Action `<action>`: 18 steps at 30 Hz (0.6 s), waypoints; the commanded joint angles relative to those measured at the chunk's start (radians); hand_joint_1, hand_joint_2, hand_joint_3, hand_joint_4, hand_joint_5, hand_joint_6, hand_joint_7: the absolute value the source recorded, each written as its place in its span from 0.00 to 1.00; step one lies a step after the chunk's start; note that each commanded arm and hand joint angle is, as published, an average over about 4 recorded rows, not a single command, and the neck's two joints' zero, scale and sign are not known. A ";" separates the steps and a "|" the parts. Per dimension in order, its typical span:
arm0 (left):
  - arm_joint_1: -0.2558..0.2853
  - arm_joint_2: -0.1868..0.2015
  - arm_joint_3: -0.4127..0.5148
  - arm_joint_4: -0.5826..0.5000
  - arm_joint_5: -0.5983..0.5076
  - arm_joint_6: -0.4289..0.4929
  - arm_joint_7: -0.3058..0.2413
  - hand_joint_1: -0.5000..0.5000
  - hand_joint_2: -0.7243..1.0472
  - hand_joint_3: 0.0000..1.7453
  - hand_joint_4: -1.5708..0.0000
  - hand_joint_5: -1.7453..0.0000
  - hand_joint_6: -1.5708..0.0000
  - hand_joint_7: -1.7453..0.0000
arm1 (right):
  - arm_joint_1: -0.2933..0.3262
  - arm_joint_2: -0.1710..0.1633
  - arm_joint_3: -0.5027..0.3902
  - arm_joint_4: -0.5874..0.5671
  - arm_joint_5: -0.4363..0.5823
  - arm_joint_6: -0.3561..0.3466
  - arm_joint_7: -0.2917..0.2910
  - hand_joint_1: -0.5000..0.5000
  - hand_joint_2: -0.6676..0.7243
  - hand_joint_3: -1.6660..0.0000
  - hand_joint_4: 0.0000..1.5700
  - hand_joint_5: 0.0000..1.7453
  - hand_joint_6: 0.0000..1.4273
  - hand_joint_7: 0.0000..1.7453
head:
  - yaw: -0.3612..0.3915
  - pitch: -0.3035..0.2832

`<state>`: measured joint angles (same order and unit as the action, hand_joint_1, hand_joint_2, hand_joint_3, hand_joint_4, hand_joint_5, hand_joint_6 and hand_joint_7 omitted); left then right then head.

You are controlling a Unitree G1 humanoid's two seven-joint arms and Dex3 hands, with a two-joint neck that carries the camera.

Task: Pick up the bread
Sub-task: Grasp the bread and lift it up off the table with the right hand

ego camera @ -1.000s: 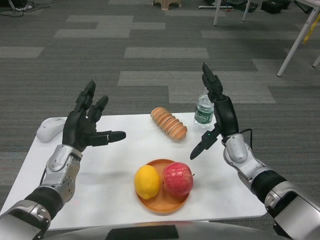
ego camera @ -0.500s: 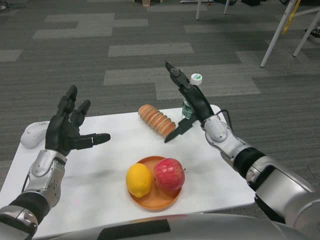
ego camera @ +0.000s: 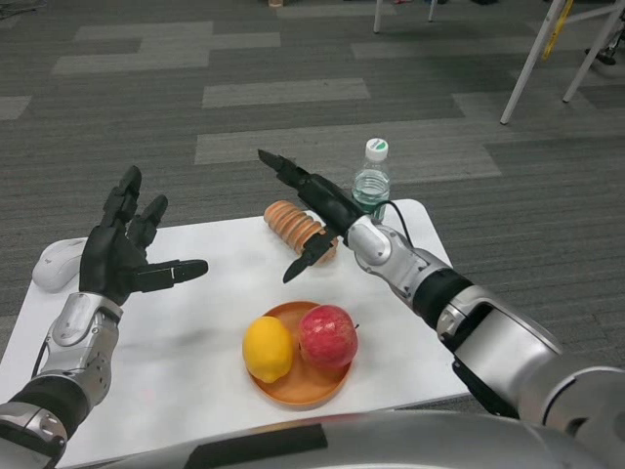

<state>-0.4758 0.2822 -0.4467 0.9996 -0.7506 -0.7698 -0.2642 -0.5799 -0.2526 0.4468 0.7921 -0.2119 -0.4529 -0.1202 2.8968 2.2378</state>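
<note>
- Bread loaf [ego camera: 295, 225] is lying at the white table's [ego camera: 195, 322] far side, beside the water bottle [ego camera: 371, 181].
- Right hand [ego camera: 317, 210] is hovering over it, fingers together, holding nothing.
- Left hand [ego camera: 122, 256] is waiting, fingers apart.
- Loaf looks light, soft, crushable; best grasped gently across its middle.

The right hand [ego camera: 314, 210] reaches across in front of the bread [ego camera: 291, 224], covering the loaf's right end, so whether its fingers [ego camera: 278, 164] touch the crust cannot be told. The same forearm hides the foot of the water bottle [ego camera: 372, 182], whose label is too small to read. The white mouse [ego camera: 54, 264] is partly hidden behind the left hand [ego camera: 115, 259], the orange plate [ego camera: 297, 389] lies largely under the lemon [ego camera: 269, 349] and apple [ego camera: 327, 335], and the table [ego camera: 195, 332] is lost at its near edge.
</note>
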 commanded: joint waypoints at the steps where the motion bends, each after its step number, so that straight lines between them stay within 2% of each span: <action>1: -0.018 -0.001 -0.008 0.008 -0.004 0.003 -0.003 1.00 0.70 0.05 1.00 0.76 1.00 1.00 | -0.004 0.056 -0.115 -0.003 -0.149 0.072 0.027 0.08 0.27 0.98 0.00 0.01 0.00 0.00 | -0.010 0.003; 5: -0.018 -0.003 -0.017 0.008 -0.007 0.003 -0.003 1.00 0.70 0.00 1.00 0.76 1.00 1.00 | -0.004 0.134 -0.266 0.003 -0.360 0.133 0.056 0.08 0.26 0.98 0.00 0.06 0.00 0.00 | -0.018 0.007; 7: -0.018 -0.003 -0.019 0.008 -0.008 0.003 -0.003 1.00 0.70 0.01 1.00 0.76 1.00 1.00 | -0.006 0.152 -0.293 0.006 -0.420 0.175 0.056 0.08 0.24 0.95 0.00 0.07 0.00 0.00 | -0.019 0.008; 13: -0.018 -0.005 -0.027 0.007 -0.018 0.002 -0.003 1.00 0.70 0.05 1.00 0.76 1.00 1.00 | -0.029 0.175 -0.293 0.015 -0.496 0.321 0.041 0.08 0.23 0.95 0.00 0.14 0.00 0.00 | -0.026 0.009; 18: -0.018 -0.003 -0.034 0.007 -0.023 0.001 -0.004 1.00 0.70 0.01 1.00 0.76 1.00 1.00 | -0.052 0.182 -0.291 0.035 -0.552 0.393 0.023 0.08 0.23 0.95 0.00 0.17 0.00 0.00 | -0.041 0.005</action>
<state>-0.4786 0.2776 -0.4782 1.0061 -0.7672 -0.7673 -0.2644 -0.6012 -0.0735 0.1632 0.8145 -0.7457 -0.0952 -0.0843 2.8596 2.2434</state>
